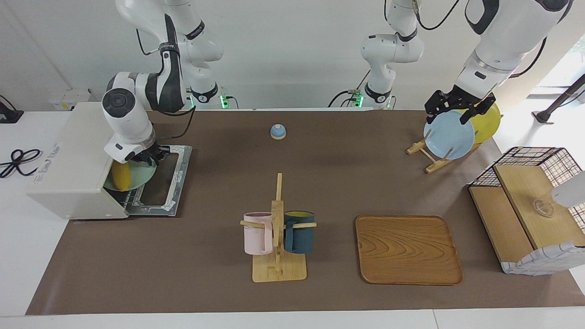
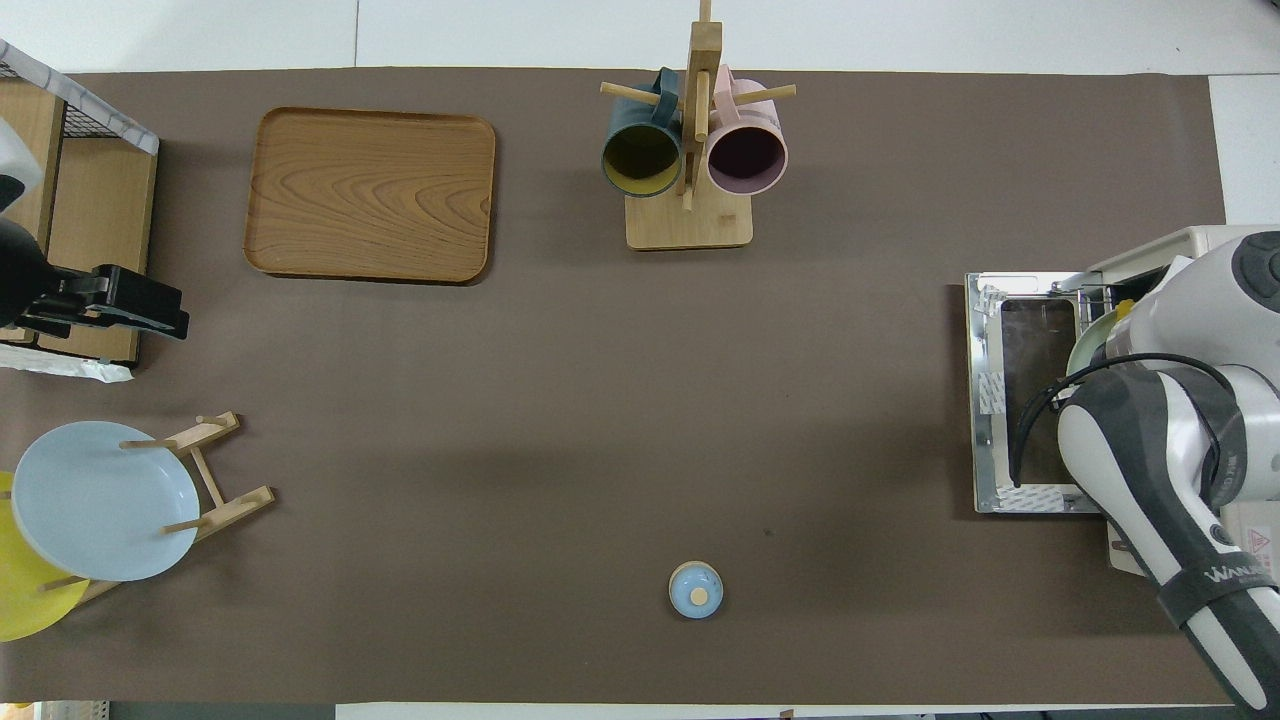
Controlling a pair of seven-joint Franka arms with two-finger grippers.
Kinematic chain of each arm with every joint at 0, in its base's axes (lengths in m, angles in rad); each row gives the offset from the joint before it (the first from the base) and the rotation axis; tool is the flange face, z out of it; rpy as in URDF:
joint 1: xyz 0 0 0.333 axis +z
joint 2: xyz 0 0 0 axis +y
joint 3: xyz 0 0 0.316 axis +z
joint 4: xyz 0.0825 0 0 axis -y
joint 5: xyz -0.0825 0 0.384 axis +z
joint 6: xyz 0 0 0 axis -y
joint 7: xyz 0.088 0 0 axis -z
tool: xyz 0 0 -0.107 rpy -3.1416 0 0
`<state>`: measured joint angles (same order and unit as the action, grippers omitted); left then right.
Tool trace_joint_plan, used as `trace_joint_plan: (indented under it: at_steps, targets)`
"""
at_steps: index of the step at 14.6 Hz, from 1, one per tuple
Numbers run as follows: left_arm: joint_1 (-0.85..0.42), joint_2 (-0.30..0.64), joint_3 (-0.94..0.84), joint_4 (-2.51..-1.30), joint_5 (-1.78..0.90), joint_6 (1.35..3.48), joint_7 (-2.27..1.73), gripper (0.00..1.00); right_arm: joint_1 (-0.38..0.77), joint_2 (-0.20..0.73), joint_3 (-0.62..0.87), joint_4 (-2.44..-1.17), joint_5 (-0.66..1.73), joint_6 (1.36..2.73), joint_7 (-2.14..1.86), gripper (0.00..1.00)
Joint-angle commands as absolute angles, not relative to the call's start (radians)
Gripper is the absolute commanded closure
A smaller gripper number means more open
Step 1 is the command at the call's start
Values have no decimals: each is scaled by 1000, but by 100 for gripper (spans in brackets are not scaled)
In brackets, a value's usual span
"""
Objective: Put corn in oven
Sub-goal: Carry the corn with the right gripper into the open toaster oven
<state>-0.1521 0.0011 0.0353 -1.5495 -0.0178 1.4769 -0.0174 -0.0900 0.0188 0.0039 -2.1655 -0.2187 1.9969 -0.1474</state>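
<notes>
most of the job looks done. the corn (image 1: 121, 176) lies on a pale green plate (image 1: 139, 175), and both sit at the mouth of the oven (image 1: 68, 160), on the wire rack just inside the opening, above the dropped-down door (image 1: 162, 183). part of the plate's rim pokes out past the opening, so the load reads as not fully seated.

right gripper (image 1: 145, 157) is low over the plate's rim at the oven mouth; its wrist hides the fingertips in both views, so i cannot tell whether it is pinching the plate or letting go.

left gripper (image 1: 453, 109) waits high, off to the side of the blue plate (image 1: 449, 135) in the wooden plate rack (image 1: 429, 157), fingers spread, holding nothing.

judgement, what is left: release and back the right arm out clear of the rack, possibly nudge the plate deeper. door is open; closing it is not asked for by the task.
</notes>
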Motion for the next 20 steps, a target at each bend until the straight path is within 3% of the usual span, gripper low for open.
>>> trace_joint_plan:
  at_steps: [1,2,3,7,8,9,10,11,13,20]
  targets:
    - [-161,-25,44,-1575,-6,1466,-15,0,-110,6,18,-2168,-232,2007,-173,50]
    - [-155,-25,44,-1575,-6,1466,-15,0,-101,11,18,-2149,-232,1996,-173,39]
    - [-150,-25,44,-1575,-6,1466,-15,0,-94,18,21,-2122,-227,1970,-170,36]
    - [-149,-25,44,-1575,-6,1466,-15,0,-11,51,26,-2022,-190,1923,-118,34]
    - [-149,-25,44,-1575,-6,1466,-15,0,-2,52,26,-2025,-146,1943,-94,41]
    - [-149,-25,44,-1575,-6,1466,-15,0,8,51,26,-2042,-102,1986,-83,58]
    - [-149,-25,44,-1574,-6,1466,-15,0,32,51,26,-2077,-77,2040,-80,84]
    - [-149,-25,44,-1575,-6,1466,-15,0,52,54,25,-2116,-72,2101,-65,100]
    - [-149,-26,44,-1575,-6,1466,-15,0,64,55,26,-2210,-72,2228,-20,100]
    - [-149,-25,44,-1574,-6,1466,-15,0,57,86,23,-2292,-72,2304,-11,100]
